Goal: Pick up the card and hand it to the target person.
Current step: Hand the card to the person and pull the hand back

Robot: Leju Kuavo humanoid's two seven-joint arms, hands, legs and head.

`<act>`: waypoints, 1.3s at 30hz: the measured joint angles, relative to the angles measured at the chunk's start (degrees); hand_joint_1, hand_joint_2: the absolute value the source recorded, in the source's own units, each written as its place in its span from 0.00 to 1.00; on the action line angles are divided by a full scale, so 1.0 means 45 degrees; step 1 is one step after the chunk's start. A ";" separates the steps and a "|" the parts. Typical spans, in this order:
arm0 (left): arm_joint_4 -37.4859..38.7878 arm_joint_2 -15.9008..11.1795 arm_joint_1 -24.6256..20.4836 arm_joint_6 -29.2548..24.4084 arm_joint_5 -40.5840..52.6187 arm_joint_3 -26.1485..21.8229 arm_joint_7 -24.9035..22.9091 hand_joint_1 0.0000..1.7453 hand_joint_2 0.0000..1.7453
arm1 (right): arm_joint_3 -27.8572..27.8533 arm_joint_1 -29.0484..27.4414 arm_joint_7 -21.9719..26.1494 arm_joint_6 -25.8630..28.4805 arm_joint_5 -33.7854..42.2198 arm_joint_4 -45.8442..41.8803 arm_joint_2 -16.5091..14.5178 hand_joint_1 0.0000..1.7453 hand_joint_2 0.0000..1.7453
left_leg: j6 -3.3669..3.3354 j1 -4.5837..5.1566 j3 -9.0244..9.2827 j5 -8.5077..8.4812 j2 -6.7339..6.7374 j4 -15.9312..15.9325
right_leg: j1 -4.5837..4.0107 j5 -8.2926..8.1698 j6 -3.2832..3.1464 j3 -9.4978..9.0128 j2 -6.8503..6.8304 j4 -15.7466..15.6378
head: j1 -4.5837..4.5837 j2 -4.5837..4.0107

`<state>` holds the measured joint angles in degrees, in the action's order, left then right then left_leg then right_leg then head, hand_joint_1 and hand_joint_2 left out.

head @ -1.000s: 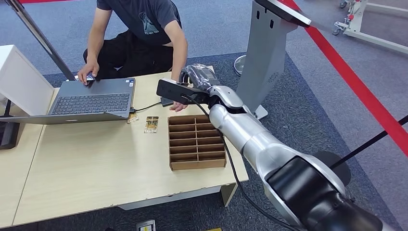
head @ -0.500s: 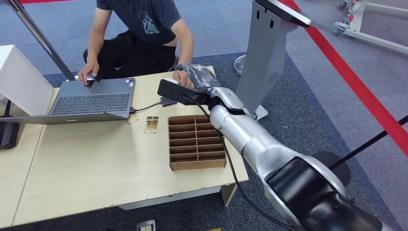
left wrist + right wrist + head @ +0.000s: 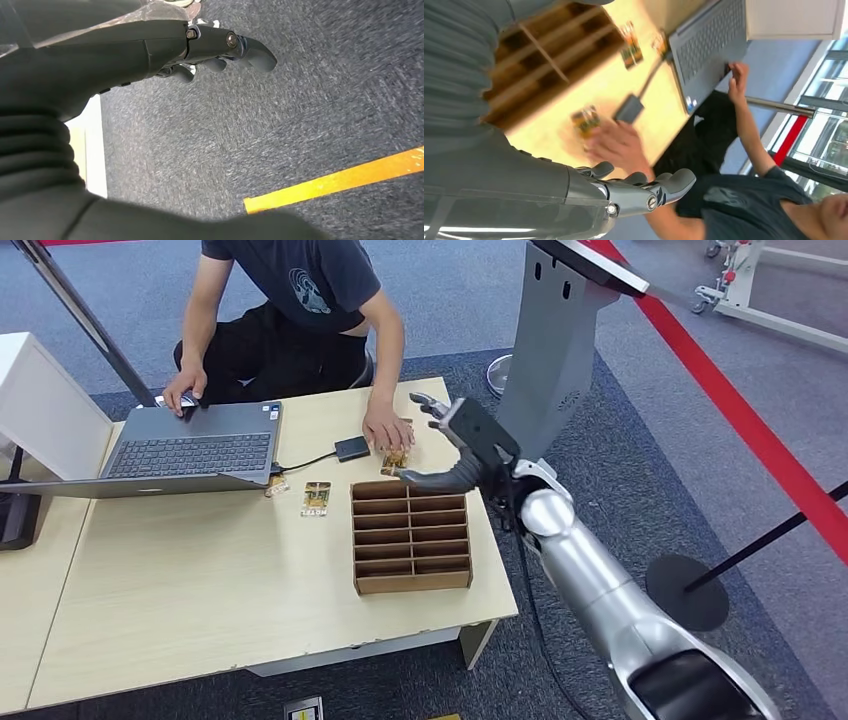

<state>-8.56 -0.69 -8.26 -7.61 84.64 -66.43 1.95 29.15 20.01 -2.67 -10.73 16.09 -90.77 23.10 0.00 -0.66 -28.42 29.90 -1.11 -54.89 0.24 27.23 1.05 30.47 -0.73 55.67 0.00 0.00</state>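
Note:
A small orange-patterned card lies on the wooden table, just behind the cardboard divider box. The seated person's hand rests on the table, touching that card. My right hand hovers to the right of it over the table's back right corner, fingers spread, holding nothing. In the right wrist view the card lies beside the person's hand, beyond my right hand's fingers. My left hand hangs over grey carpet, fingers straight and holding nothing.
Two more cards lie left of the divider box. An open laptop stands at the back left with the person's other hand on it. A small black device is cabled to it. A grey stand rises behind my right arm.
My right arm has swung back to the right, away from the person's side of the table. The person's hand has moved onto the table beside a card that was not visible earlier.

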 joint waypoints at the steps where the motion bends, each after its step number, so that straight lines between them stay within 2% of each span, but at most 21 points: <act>1: -0.0004 -0.0018 -0.0014 0.0002 -0.0010 -0.0021 -0.0043 0.00 0.00 | -0.0177 -0.0609 -0.0182 0.0020 -0.0102 -0.0363 0.0134 0.00 1.00 | 0.0000 0.0001 0.0005 0.0005 -0.0002 0.0003 | 0.0001 0.0004 0.0001 -0.0003 -0.0002 -0.0004 | 0.0000 0.0000; 3: -0.0012 -0.0050 -0.0030 -0.0019 -0.0043 -0.0069 -0.0080 0.00 0.00 | -0.0585 -0.1698 -0.0362 0.0141 -0.0236 -0.0864 0.0177 0.00 1.00 | -0.0002 0.0006 0.0008 0.0018 0.0011 0.0005 | 0.0005 0.0011 0.0001 0.0001 0.0012 -0.0002 | 0.0000 0.0000; 6: -0.0016 -0.0087 -0.0079 -0.0059 -0.0053 -0.0087 -0.0077 0.00 0.00 | -0.0949 -0.2484 -0.0582 0.0361 -0.0353 -0.1071 0.0148 0.00 1.00 | 0.0003 0.0011 0.0005 0.0043 0.0074 -0.0005 | 0.0013 0.0018 -0.0002 0.0032 0.0073 0.0025 | 0.0000 0.0000; 12: -0.0055 -0.0199 -0.0473 -0.0090 -0.0068 -0.0075 -0.0054 0.00 0.00 | -0.1271 -0.2672 -0.0670 0.0105 -0.0280 -0.0515 0.0297 0.00 1.00 | 0.0014 0.0009 -0.0006 0.0049 0.0132 -0.0006 | 0.0016 0.0012 -0.0013 0.0067 0.0128 0.0042 | 0.0000 0.0000; 16: -0.0079 -0.0229 -0.0678 -0.0087 -0.0053 -0.0047 -0.0118 0.00 0.00 | -0.2706 -0.2810 0.0054 0.0298 0.0619 0.0930 0.0180 0.00 1.00 | 0.0014 0.0007 0.0003 0.0044 0.0145 0.0001 | 0.0015 0.0006 -0.0014 0.0063 0.0140 0.0041 | 0.0000 0.0000; 19: -0.0074 -0.0198 -0.0664 -0.0079 -0.0051 -0.0029 -0.0134 0.00 0.00 | -0.4607 -0.2919 0.0894 0.1201 0.0860 0.3009 -0.0205 0.00 1.00 | 0.0013 0.0003 0.0024 0.0045 0.0139 0.0013 | 0.0009 0.0007 -0.0011 0.0035 0.0138 0.0021 | 0.0000 0.0000; 22: -0.0065 -0.0127 -0.0555 -0.0096 -0.0034 -0.0002 -0.0085 0.00 0.00 | -0.6398 -0.2825 0.1882 0.3041 -0.0257 0.5763 -0.0557 0.00 1.00 | 0.0011 0.0001 0.0049 0.0045 0.0136 0.0029 | 0.0004 0.0004 -0.0008 0.0004 0.0135 -0.0002 | 0.0000 0.0000; 25: -0.0059 -0.0061 -0.0464 -0.0138 0.0057 0.0101 -0.0134 0.00 0.00 | -0.7383 -0.2546 0.2529 0.4992 -0.2317 0.8754 -0.0800 0.00 1.00 | 0.0008 0.0002 0.0062 0.0047 0.0128 0.0037 | 0.0003 0.0006 -0.0003 -0.0015 0.0131 -0.0019 | 0.0000 0.0000; 27: -0.0060 -0.0027 -0.0397 -0.0165 0.0186 0.0228 -0.0267 0.00 0.00 | -0.7675 -0.2249 0.2588 0.6289 -0.3576 1.1182 -0.0993 0.00 1.00 | 0.0005 0.0004 0.0074 0.0046 0.0120 0.0049 | 0.0005 0.0006 0.0002 -0.0032 0.0124 -0.0035 | 0.0000 0.0000; 29: -0.0051 -0.0013 -0.0305 -0.0134 0.0362 0.0393 -0.0424 0.00 0.00 | -0.8056 -0.1940 0.2881 0.6706 -0.3743 1.3788 -0.1250 0.00 1.00 | 0.0002 0.0000 0.0089 0.0048 0.0116 0.0060 | 0.0001 0.0006 0.0003 -0.0051 0.0122 -0.0051 | 0.0000 0.0000; 32: -0.0033 0.0007 -0.0079 -0.0134 0.0572 0.0579 -0.0536 0.00 0.00 | -0.8343 -0.2007 0.2556 0.6967 -0.3514 1.6626 -0.1800 0.00 1.00 | 0.0002 -0.0008 0.0119 0.0051 0.0109 0.0083 | -0.0007 0.0010 0.0005 -0.0082 0.0113 -0.0078 | 0.0000 0.0000; 35: -0.0017 0.0007 0.0021 -0.0152 0.0801 0.0785 -0.0585 0.00 0.00 | -0.7899 -0.2715 0.0666 0.6823 -0.3885 1.7737 -0.2414 0.00 1.00 | 0.0012 -0.0016 0.0129 0.0061 0.0099 0.0089 | -0.0014 0.0029 0.0000 -0.0089 0.0104 -0.0079 | 0.0000 0.0000; 37: -0.0004 0.0011 -0.0011 0.0025 0.0835 0.0816 -0.0633 0.00 0.00 | -0.7543 -0.3163 -0.0786 0.6507 -0.4175 1.7961 -0.2806 0.00 0.50 | 0.0022 -0.0019 0.0137 0.0067 0.0095 0.0101 | -0.0016 0.0047 -0.0009 -0.0089 0.0097 -0.0075 | 0.0000 0.0000; 39: 0.0021 0.0022 -0.0050 0.0389 0.0741 0.0724 -0.0595 0.00 0.00 | -0.7293 -0.3300 -0.1790 0.6209 -0.4369 1.7987 -0.3110 0.00 0.00 | 0.0029 -0.0018 0.0134 0.0075 0.0097 0.0101 | -0.0014 0.0067 -0.0016 -0.0072 0.0099 -0.0054 | 0.0000 0.0000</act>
<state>-8.46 -0.59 -8.48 -5.86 87.97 -63.17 -0.73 -3.67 5.16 -10.73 17.21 -3.57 -9.83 9.10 0.13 -0.74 -27.82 30.24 -0.68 -54.43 0.17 27.54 0.98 30.15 -0.29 55.43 0.00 0.00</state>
